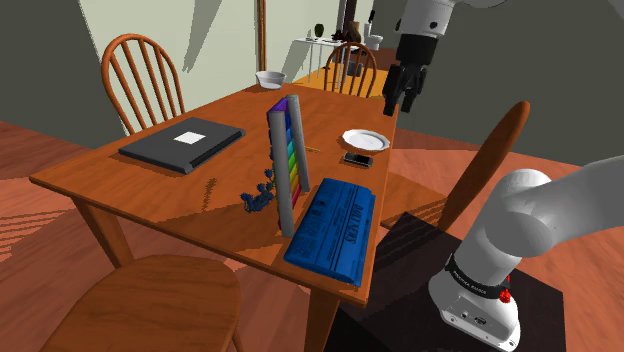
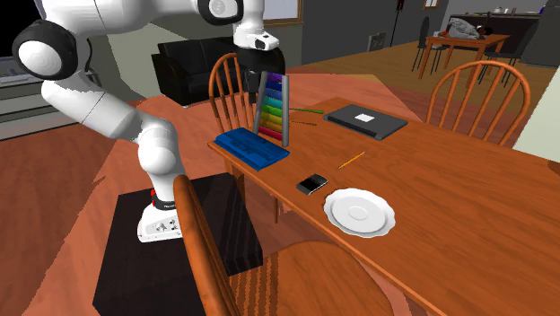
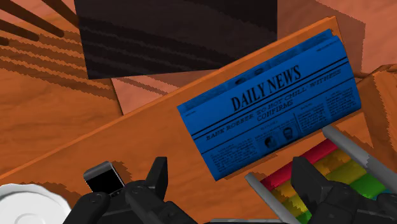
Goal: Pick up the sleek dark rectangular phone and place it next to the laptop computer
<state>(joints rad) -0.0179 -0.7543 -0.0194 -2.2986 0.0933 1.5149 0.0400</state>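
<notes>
The sleek dark rectangular phone (image 1: 358, 159) was found lying flat on the brown wooden worktop (image 1: 120, 178), near the edge that faced the arm's stand. It lay just beside a round white plate (image 1: 365, 139), with a small gap visible between the two in the second exterior view. A yellow pencil (image 2: 351, 160) was seen near the phone, further in on the worktop.

A folded blue newspaper (image 1: 333, 230) headed "DAILY NEWS" was laid along the same edge, well apart from the phone. An upright grey-framed rack (image 1: 288, 160) of rainbow-coloured rows was set right next to it. The closed dark grey laptop (image 1: 182, 143), marked with a white label, was placed beyond the rack at the shoulder view's left, well apart from the phone.

The all-black tool (image 1: 400, 105) was held raised above the worktop between the phone and the rack. Its fingers (image 3: 159, 170) were spread wide, with nothing gripped; in the wrist view the phone was seen just outside one finger.
</notes>
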